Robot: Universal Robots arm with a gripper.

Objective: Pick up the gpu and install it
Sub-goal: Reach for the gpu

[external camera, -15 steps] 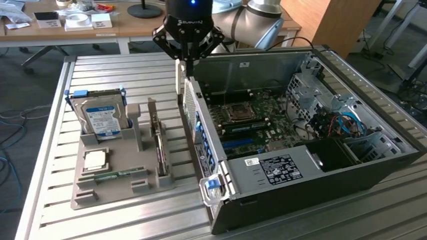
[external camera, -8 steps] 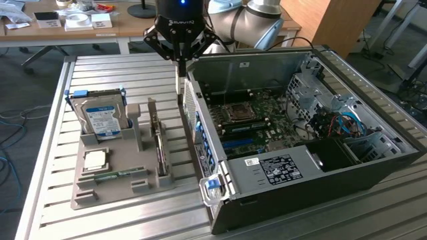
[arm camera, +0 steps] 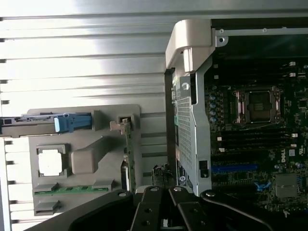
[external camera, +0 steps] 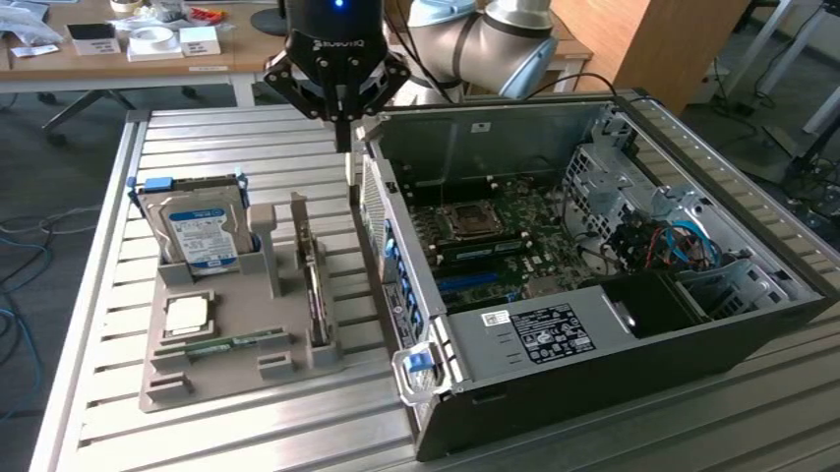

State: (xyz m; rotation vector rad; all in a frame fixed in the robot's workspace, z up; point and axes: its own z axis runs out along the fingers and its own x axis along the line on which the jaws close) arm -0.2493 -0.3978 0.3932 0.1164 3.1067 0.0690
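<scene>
Nearest the exterior camera, a slatted metal table carries a grey holder tray on the exterior view's left and an open computer case lying on its side on the right, the two just beside each other. At the tray's near end a narrow green RAM stick stands on its long edge, with a square processor chip in the pocket just behind it. The gpu stands on its long edge in a slot along the side of the tray closest to the case, running from the tray's near end toward its far end; nothing touches it, and it sits apart from the case wall. Farther back in the tray a silver hard drive with a blue-and-white label stands upright in its own cradle. Inside the case the motherboard lies exposed, with a blue expansion slot toward the near side and the bare processor socket beyond it. Past the far end of the tray, the gripper hangs pointing straight down over the gap by the case's far corner, well above the gpu; its fingers are pressed together and hold nothing. Behind it the grey arm bends away, and a wooden desk with small boxes stands in the background.
</scene>
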